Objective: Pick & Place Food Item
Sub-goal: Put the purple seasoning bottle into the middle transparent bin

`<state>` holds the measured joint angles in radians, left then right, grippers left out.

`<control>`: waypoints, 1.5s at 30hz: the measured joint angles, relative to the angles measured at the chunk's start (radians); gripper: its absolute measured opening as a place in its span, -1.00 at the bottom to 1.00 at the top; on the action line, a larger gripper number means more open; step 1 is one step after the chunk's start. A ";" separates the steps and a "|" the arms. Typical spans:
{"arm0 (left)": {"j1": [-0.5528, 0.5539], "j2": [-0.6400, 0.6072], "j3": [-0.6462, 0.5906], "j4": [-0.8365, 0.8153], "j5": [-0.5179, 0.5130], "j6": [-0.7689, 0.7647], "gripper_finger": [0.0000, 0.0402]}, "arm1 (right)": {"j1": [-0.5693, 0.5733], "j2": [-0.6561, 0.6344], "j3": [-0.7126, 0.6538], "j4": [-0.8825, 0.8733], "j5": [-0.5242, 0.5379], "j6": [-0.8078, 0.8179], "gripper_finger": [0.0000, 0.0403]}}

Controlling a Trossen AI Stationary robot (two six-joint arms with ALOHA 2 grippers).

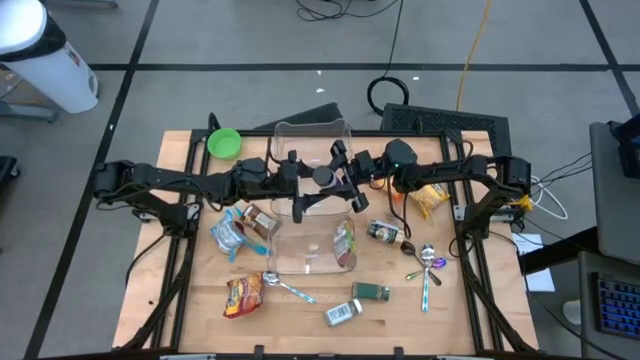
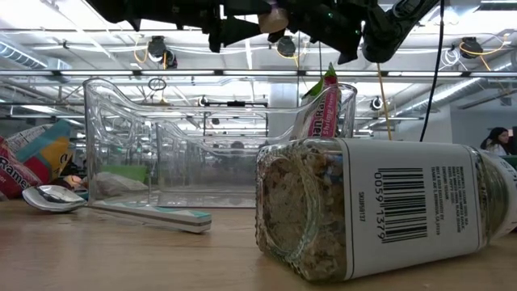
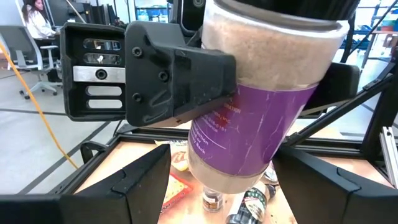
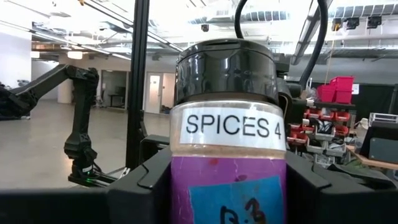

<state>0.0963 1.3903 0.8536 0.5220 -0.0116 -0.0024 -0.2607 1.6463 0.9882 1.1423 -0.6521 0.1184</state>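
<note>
A spice jar (image 1: 325,177) with a black lid, a white "SPICES 4" strip and a purple label (image 4: 227,186) hangs roughly upright over the clear plastic container (image 1: 312,235) at mid-table. My right gripper (image 1: 346,180) reaches in from the table's right and is shut on the jar. From the left comes my left gripper (image 1: 301,184), which is open. Its fingers (image 3: 146,186) stand on either side of the jar's lower end (image 3: 224,180). A red snack packet (image 2: 323,105) leans inside the container. My right gripper pinches the jar's body between its two fingers at the purple label (image 3: 249,124), below the white strip. One finger (image 3: 180,81) lies flat on the label's side. The fingers come about level from the table's right. The jar is lifted clear, lid up, slightly tilted.
Snack bags (image 1: 232,232), spoons (image 1: 285,288) and several small jars (image 1: 343,312) lie around the container. A green bowl (image 1: 224,143) sits at the far left. In the low view a glass jar (image 2: 380,210) lies on its side close by.
</note>
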 joint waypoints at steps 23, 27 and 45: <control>0.002 -0.001 0.000 0.001 0.005 0.034 -0.15 | 0.000 0.000 0.000 -0.002 0.001 -0.010 -0.05; 0.002 -0.001 0.000 0.001 0.008 0.040 -0.15 | 0.000 0.000 0.000 -0.002 0.002 -0.010 0.00; 0.001 -0.002 0.000 0.001 0.002 0.055 -0.15 | 0.002 0.001 -0.001 -0.004 0.044 -0.007 0.13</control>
<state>0.0975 1.3884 0.8532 0.5229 -0.0100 0.0525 -0.2588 1.6472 0.9871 1.1381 -0.6083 0.1112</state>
